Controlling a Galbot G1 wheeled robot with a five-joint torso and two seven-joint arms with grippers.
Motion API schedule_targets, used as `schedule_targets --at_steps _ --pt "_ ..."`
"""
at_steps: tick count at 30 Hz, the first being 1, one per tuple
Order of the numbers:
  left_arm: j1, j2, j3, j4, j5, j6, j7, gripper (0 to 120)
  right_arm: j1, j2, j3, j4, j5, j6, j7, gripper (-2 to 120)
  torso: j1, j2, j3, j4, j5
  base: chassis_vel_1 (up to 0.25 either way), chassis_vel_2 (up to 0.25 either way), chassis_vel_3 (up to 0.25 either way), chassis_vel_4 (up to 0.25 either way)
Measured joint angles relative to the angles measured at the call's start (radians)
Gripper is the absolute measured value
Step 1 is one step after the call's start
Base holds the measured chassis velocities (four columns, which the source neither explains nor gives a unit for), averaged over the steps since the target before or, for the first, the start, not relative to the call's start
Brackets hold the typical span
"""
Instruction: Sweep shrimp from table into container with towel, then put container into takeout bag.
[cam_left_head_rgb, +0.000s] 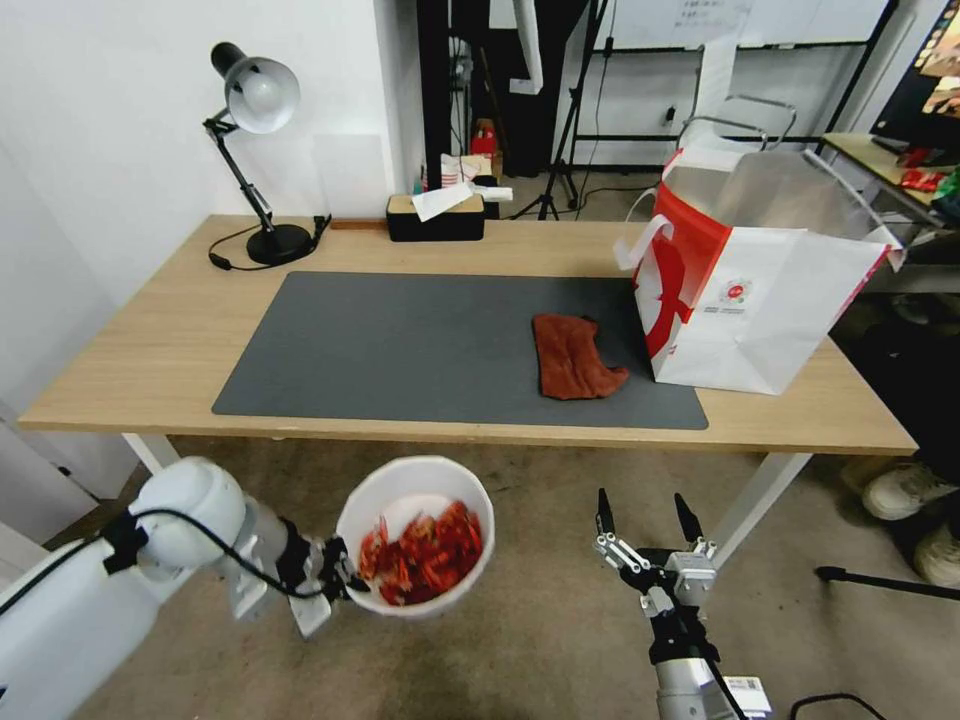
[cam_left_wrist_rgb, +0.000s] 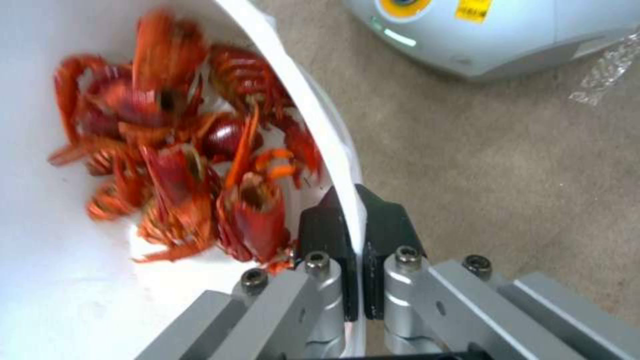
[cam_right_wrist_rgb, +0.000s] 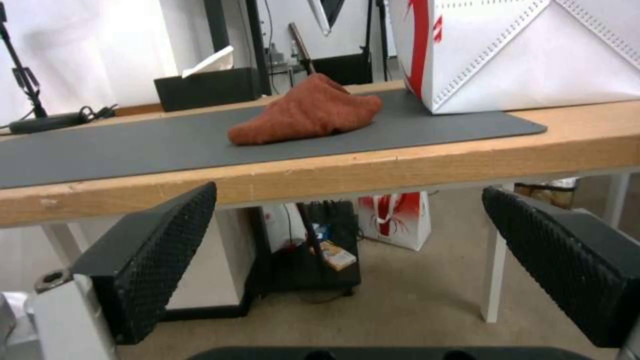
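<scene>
My left pincer (cam_left_head_rgb: 335, 578) pinches the rim of the container (cam_left_head_rgb: 415, 533), below the table (cam_left_head_rgb: 130, 360) edge. The shrimp (cam_left_head_rgb: 425, 555) sit inside. My right pincer (cam_left_head_rgb: 648, 530) hangs open. One thin pinch might slip, and the shrimp would spill.

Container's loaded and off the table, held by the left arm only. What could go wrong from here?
The left gripper pinches only the rim of the container, so the piled shrimp could tip it over open floor. The takeout bag stands far across the table, and its handles could snag the rim.
</scene>
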Motion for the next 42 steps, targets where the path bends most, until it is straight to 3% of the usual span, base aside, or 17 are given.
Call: schedule_targets --at_steps 2,4,8,13,15,19,20,21,23,24,30,32,36,38,42 --pt "0.027 0.004 -0.019 -0.013 0.009 -0.007 0.002 0 0.002 -0.001 -0.002 -0.001 0.000 0.000 0.000 100 0.000 0.000 0.000 0.0000 -0.0002 0.000 0.000 0.000 0.000" --pt "0.069 0.020 -0.071 -0.045 0.003 -0.014 0.003 0 0.003 -0.005 -0.003 -0.004 0.003 0.000 -0.001 100 0.000 0.000 0.000 0.0003 -0.0004 0.000 0.000 0.000 0.000" --pt "0.085 0.038 -0.109 -0.081 -0.010 -0.016 0.005 0 0.003 -0.007 -0.005 -0.009 0.004 0.000 -0.001 100 0.000 0.000 0.000 0.0001 0.0000 0.000 0.000 0.000 0.000" --pt "0.096 0.094 -0.165 -0.177 -0.055 0.003 0.024 0 0.003 -0.005 -0.010 -0.011 0.005 0.000 -0.002 100 0.000 0.000 0.000 -0.0001 0.0000 0.000 0.000 0.000 0.000" --pt "0.105 0.143 -0.217 -0.263 -0.124 0.042 0.037 0 0.003 -0.005 -0.010 -0.011 0.005 0.000 -0.003 100 0.000 0.000 0.000 0.0001 -0.0001 0.000 0.000 0.000 0.000" --pt "0.087 0.184 -0.252 -0.314 -0.187 0.069 0.049 0 0.001 -0.005 -0.007 -0.011 0.005 0.000 -0.003 100 0.000 0.000 0.000 0.0002 -0.0001 0.000 0.000 0.000 0.000" --pt "0.047 0.217 -0.261 -0.333 -0.257 0.095 0.045 0 -0.001 -0.004 -0.005 -0.009 0.005 0.000 -0.004 100 0.000 0.000 0.000 0.0001 0.0000 0.000 0.000 0.000 0.000" --pt "0.012 0.233 -0.261 -0.338 -0.297 0.107 0.036 0 -0.003 -0.002 -0.005 -0.008 0.005 0.000 -0.005 100 0.000 0.000 0.000 0.0001 -0.0001 0.000 0.000 0.000 0.000" --pt "0.005 0.236 -0.260 -0.338 -0.304 0.110 0.034 0 -0.003 -0.002 -0.005 -0.007 0.004 0.000 -0.006 100 0.000 0.000 0.000 -0.0001 0.0000 0.000 0.000 0.000 0.000" --pt "-0.062 0.266 -0.255 -0.334 -0.378 0.141 -0.017 0 -0.008 0.004 -0.005 -0.005 0.001 -0.001 -0.009 100 0.000 0.000 0.000 -0.0003 -0.0001 0.000 0.000 0.000 0.000" --pt "-0.162 0.302 -0.211 -0.287 -0.464 0.183 -0.115 0 -0.022 0.016 -0.006 0.001 -0.003 -0.001 -0.011 100 0.000 0.000 0.000 0.0002 -0.0002 0.000 0.000 0.000 0.000" --pt "-0.224 0.301 -0.172 -0.260 -0.482 0.204 -0.151 0 -0.031 0.021 -0.009 0.004 -0.003 -0.004 -0.010 100 0.000 0.000 0.000 0.0000 -0.0002 0.000 0.000 0.000 0.000" --pt "-0.271 0.292 -0.142 -0.235 -0.504 0.228 -0.186 0 -0.035 0.025 -0.009 0.006 -0.004 -0.006 -0.010 100 0.000 0.000 0.000 0.0000 -0.0001 0.000 0.000 0.000 0.000" --pt "-0.324 0.275 -0.104 -0.197 -0.525 0.233 -0.213 0 -0.039 0.031 -0.009 0.010 -0.003 -0.011 -0.009 100 0.000 0.000 0.000 0.0000 -0.0002 0.000 0.000 0.000 0.000" --pt "-0.362 0.259 -0.067 -0.162 -0.537 0.234 -0.250 0 -0.044 0.040 -0.009 0.010 -0.004 -0.014 -0.009 100 0.000 0.000 0.000 0.0001 -0.0002 0.000 0.000 0.000 0.000"
